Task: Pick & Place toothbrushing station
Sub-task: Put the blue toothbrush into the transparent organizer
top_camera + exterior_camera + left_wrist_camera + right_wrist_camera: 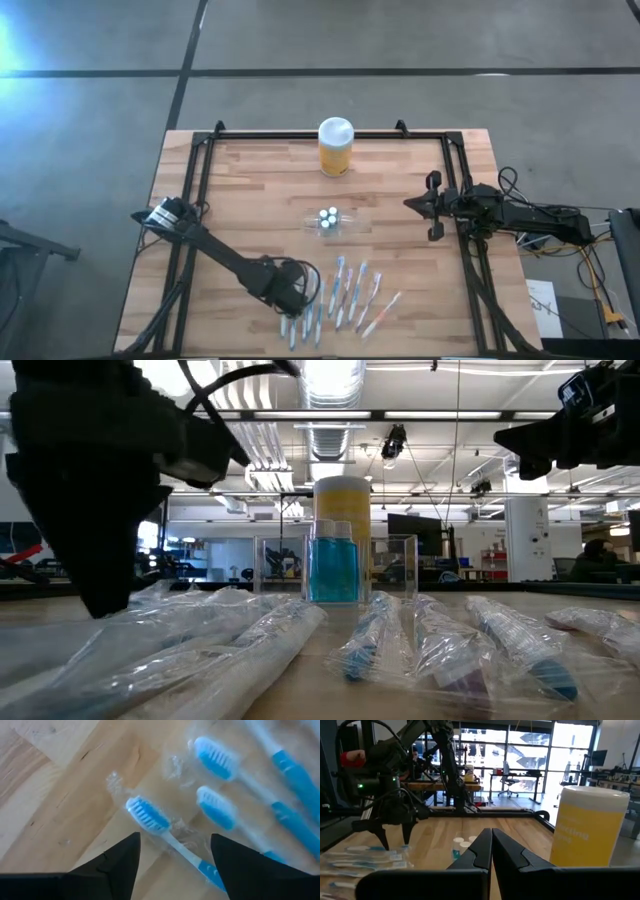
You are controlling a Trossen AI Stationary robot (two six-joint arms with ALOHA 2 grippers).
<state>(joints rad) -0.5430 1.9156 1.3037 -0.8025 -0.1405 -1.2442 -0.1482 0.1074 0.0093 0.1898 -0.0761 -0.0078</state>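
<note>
My left pincer [292,318] hangs spread over the wrapped toothbrushes [165,827] at the near edge, one head between its tips, ready to pinch. The clear holder [330,222] sits mid-table; my right pincer [432,205] waits pressed together, far right.

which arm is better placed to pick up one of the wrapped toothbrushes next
Left. The left gripper hangs open right over the wrapped toothbrushes, one between its fingers. The right gripper is shut, off by the table's right side.

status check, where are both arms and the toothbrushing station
Left gripper open over wrapped toothbrushes. Right gripper shut, idle at table's right. Toothbrushing station mid-table, untouched.
</note>
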